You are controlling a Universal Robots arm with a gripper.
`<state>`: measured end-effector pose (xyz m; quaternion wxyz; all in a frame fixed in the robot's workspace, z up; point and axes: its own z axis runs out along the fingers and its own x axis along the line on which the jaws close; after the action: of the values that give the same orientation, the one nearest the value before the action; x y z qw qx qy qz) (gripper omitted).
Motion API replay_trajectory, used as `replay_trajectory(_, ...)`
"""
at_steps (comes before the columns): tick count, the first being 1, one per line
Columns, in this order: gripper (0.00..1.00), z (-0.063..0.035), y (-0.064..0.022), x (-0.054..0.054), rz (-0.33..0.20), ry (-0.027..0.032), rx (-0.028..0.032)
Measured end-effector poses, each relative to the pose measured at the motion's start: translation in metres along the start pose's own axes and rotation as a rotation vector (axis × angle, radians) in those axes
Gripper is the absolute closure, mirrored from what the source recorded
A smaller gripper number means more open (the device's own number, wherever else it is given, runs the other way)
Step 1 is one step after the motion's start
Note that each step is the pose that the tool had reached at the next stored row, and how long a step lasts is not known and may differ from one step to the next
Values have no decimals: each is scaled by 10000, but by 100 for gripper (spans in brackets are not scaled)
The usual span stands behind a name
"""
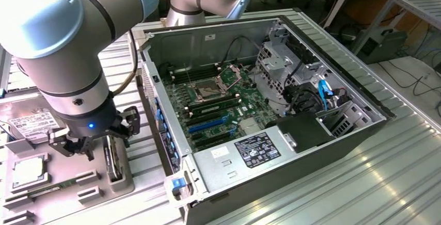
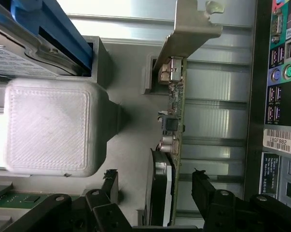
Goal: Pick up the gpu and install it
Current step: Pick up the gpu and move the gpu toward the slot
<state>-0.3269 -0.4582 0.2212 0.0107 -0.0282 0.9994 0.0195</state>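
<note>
Ribbed metal bench (image 1: 372, 173), cables and other benches behind. We note the gpu (image 2: 173, 130) standing on its long edge in a slot of the grey fixture tray (image 1: 93, 183), at the exterior view's left, outside the computer case (image 1: 206, 39). From the wrist it shows edge-on: green board, silver end bracket (image 2: 189, 34) at one end, black cooler block (image 2: 159, 188) on one face. The gripper (image 2: 154, 176) hangs directly over the card with its fingers (image 2: 201, 186) spread, one on each side of the cooler end. We see a gap on both sides, nothing pinched. Same tray holds a white-labelled hard drive (image 1: 29, 122), a processor (image 1: 28, 171) and a memory stick (image 1: 51, 188), the drive standing on edge. Just beside the tray the case lies open on its side, motherboard (image 1: 220, 106) exposed, rear ports (image 2: 280, 72) facing the card.
</note>
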Motion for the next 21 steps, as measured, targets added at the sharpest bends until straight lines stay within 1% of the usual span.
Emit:
replay_trajectory(5, 29, 1, 0, -8, 7, -1, 1)
replay_trajectory(6, 36, 2, -1, -17, 33, -1, 3)
replay_trajectory(7, 36, 3, -1, -24, 50, -1, 3)
replay_trajectory(8, 43, 3, -2, -44, 68, -2, 7)
replay_trajectory(10, 44, 4, -2, -44, 72, -3, 7)
replay_trajectory(12, 58, 4, -2, -45, 72, -3, 7)
replay_trajectory(14, 58, 3, -3, -43, 116, -3, 9)
replay_trajectory(17, 58, 4, -2, -36, 365, -14, 14)
replay_trajectory(21, 58, 4, -2, -36, 380, -15, 14)
